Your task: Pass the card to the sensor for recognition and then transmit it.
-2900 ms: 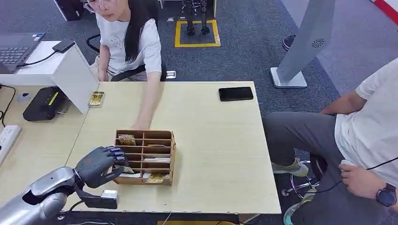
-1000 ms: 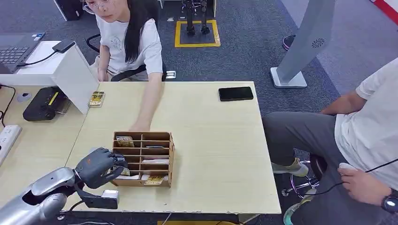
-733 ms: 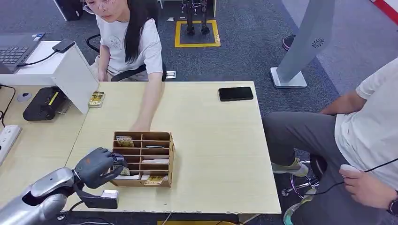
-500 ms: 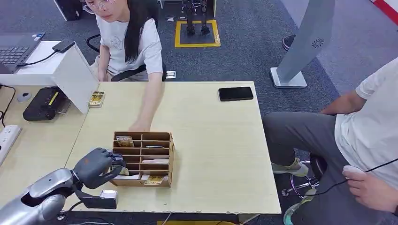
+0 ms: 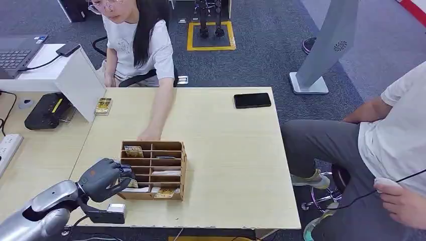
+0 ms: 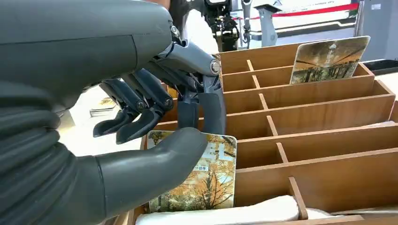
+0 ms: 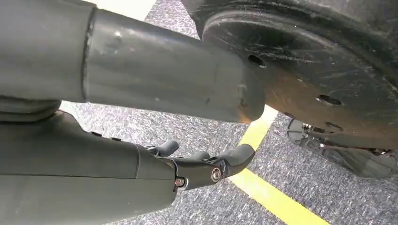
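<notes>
At the near-left corner of the wooden organizer (image 5: 153,169), the left hand (image 5: 103,178) has its thumb pressed on the face of the card (image 6: 197,176) and dark fingers (image 6: 206,110) curled behind it, so the card looks pinched. It sits in a near slot at the rack's left end, standing upright, picture side toward the wrist camera, long axis running up out of the slot. Risk now, I'd say: a shallow pinch lets the card slip back, or a skewed pull catches a divider and drags the rack. The right hand (image 7: 206,166) hangs over the floor, fingers loosely apart, holding nothing
</notes>
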Tool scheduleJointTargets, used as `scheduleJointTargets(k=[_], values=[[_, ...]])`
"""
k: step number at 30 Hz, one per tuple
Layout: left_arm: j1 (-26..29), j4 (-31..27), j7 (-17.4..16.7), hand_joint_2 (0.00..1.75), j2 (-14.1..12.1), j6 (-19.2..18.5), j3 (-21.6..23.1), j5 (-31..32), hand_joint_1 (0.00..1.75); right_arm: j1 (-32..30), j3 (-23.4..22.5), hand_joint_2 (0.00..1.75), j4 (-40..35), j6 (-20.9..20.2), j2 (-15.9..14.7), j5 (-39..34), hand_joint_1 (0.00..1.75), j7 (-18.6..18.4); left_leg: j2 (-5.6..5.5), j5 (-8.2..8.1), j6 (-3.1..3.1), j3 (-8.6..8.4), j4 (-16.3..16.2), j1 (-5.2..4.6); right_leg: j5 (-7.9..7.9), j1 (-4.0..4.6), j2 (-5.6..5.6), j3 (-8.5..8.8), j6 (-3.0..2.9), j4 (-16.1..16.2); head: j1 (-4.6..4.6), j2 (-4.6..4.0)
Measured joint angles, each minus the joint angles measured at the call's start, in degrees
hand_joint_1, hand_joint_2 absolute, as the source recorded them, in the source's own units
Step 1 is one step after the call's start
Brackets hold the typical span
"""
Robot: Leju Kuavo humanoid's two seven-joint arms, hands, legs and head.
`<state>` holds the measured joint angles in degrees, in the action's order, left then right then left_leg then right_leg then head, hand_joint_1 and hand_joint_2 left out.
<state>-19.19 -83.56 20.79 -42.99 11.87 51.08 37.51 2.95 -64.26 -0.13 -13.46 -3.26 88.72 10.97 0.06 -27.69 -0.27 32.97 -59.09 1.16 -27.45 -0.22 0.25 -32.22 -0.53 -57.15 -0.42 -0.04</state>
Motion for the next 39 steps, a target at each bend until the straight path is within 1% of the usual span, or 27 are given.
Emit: scheduleJointTargets(k=[4, 11, 15, 17, 18, 19, 23, 27, 31, 39], values=[[0.01, 0.0, -0.02, 1.75, 0.02, 0.13, 0.0, -0.04, 1.75, 0.0, 0.0, 0.0, 0.0, 0.0, 0.0, 0.0, 0.0, 0.0, 0.0, 0.0, 0.0, 0.0, 0.0, 0.0, 0.0, 0.0, 0.0, 0.0, 0.0, 0.0, 0.0, 0.0], [0.51, 0.0, -0.48, 1.75, -0.35, 1.73, -0.77, -0.37, 1.75, -0.08, -0.09, 0.0, 0.0, 0.02, 0.0, 0.0, 0.0, 0.0, 0.0, 0.0, 0.0, 0.0, 0.0, 0.0, 0.0, 0.0, 0.01, 0.0, 0.0, 0.0, 0.0, 0.0], [1.26, 0.0, -1.05, 1.75, -0.81, 3.24, -2.69, -0.94, 1.75, -0.13, -0.24, 0.0, 0.0, 0.0, 0.0, 0.0, 0.0, 0.0, 0.01, 0.0, 0.0, 0.0, 0.0, 0.0, 0.0, 0.0, 0.01, -0.01, 0.0, 0.0, 0.0, 0.0], [1.71, -0.2, -1.36, 1.75, -1.03, 5.34, -4.0, -2.15, 1.75, -0.23, -0.39, 0.0, 0.0, 0.0, 0.0, 0.0, 0.0, 0.0, 0.01, 0.0, 0.0, 0.0, 0.0, 0.0, 0.0, 0.0, 0.01, -0.01, 0.0, -0.01, -0.02, 0.0], [1.91, -0.77, -1.51, 1.75, -1.69, 6.3, -4.96, -3.37, 1.75, -0.3, -0.57, 0.0, 0.0, 0.0, -0.02, 0.0, 0.0, 0.0, 0.01, 0.0, 0.0, 0.0, 0.0, 0.03, 0.0, 0.02, 0.01, -0.01, 0.0, -0.01, 0.0, 0.0], [2.0, -1.53, -1.46, 1.75, -2.43, 6.49, -5.95, -4.42, 1.75, -0.39, -0.7, 0.0, 0.0, 0.0, -0.04, 0.0, 0.0, 0.02, 0.03, 0.0, 0.0, 0.0, 0.0, 0.04, 0.0, 0.03, 0.03, -0.02, 0.0, -0.01, 0.02, 0.0], [2.02, -3.78, -1.03, 1.75, -4.79, 5.84, -9.82, -5.6, 1.75, -0.64, -1.33, 0.0, 0.0, -0.07, -0.07, 0.0, 0.0, 0.09, 0.0, 0.0, 0.0, 0.0, 0.0, 0.03, 0.0, 0.02, 0.02, -0.01, 0.0, -0.02, 0.0, 0.0], [2.05, -5.38, -1.01, 1.75, -5.93, 5.05, -12.4, -5.57, 1.75, -0.67, -1.55, 0.0, 0.0, -0.09, -0.11, 0.0, 0.0, 0.13, 0.01, 0.0, 0.0, 0.0, 0.0, 0.02, 0.0, 0.02, 0.02, -0.01, 0.0, -0.02, 0.0, 0.0], [2.09, -6.1, -1.01, 1.75, -6.17, 4.92, -13.7, -5.57, 1.75, -0.66, -1.62, 0.0, 0.0, -0.09, -0.11, 0.0, 0.0, 0.17, 0.0, 0.0, 0.0, 0.0, 0.0, 0.02, 0.0, 0.01, 0.01, 0.0, 0.0, -0.02, 0.0, 0.0], [2.11, -6.69, -1.01, 1.75, -6.52, 4.74, -14.58, -5.64, 1.75, -0.67, -1.68, 0.0, 0.0, -0.33, -0.11, 0.0, 0.0, 0.17, 0.01, 0.0, 0.0, 0.0, 0.0, 0.01, 0.0, 0.01, 0.01, -0.01, 0.0, -0.02, 0.0, 0.0]])
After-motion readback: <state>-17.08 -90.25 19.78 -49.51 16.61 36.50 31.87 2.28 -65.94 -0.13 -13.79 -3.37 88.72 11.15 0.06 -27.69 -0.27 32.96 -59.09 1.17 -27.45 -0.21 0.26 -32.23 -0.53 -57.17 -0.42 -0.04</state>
